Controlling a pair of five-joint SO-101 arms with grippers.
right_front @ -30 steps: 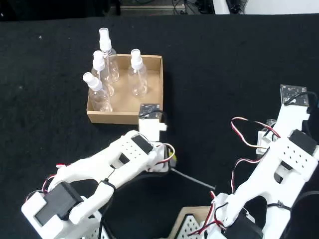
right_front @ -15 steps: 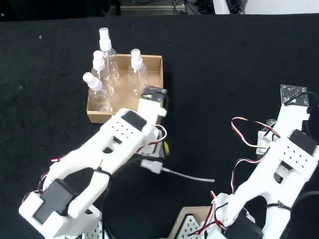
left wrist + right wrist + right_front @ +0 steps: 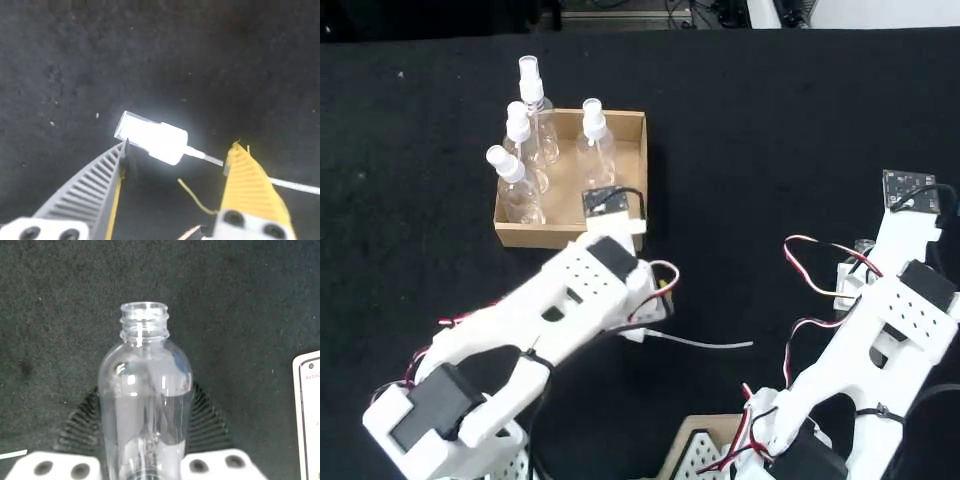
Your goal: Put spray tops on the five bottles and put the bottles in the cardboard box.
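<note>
A white spray top [image 3: 152,137] lies on its side on the black table, its thin tube [image 3: 705,344] trailing toward the right arm. My left gripper [image 3: 175,150] hangs just over it, open, one finger on each side of the top. My right gripper [image 3: 145,427] is shut on a clear bottle [image 3: 145,380] with a bare threaded neck, held upright at the table's right side by the right arm [image 3: 900,300]. The cardboard box [image 3: 625,165] at the back left holds several clear bottles [image 3: 595,150] with spray tops on.
A white card-like object [image 3: 307,415] lies on the table beside the held bottle. A tan perforated plate [image 3: 705,450] sits at the near edge between the arm bases. The cloth to the right of the box and behind the right arm is bare.
The left arm swung up toward the box, then came back down over the spray top. The top's tube has turned, its free end now farther from the near edge. The right arm kept still.
</note>
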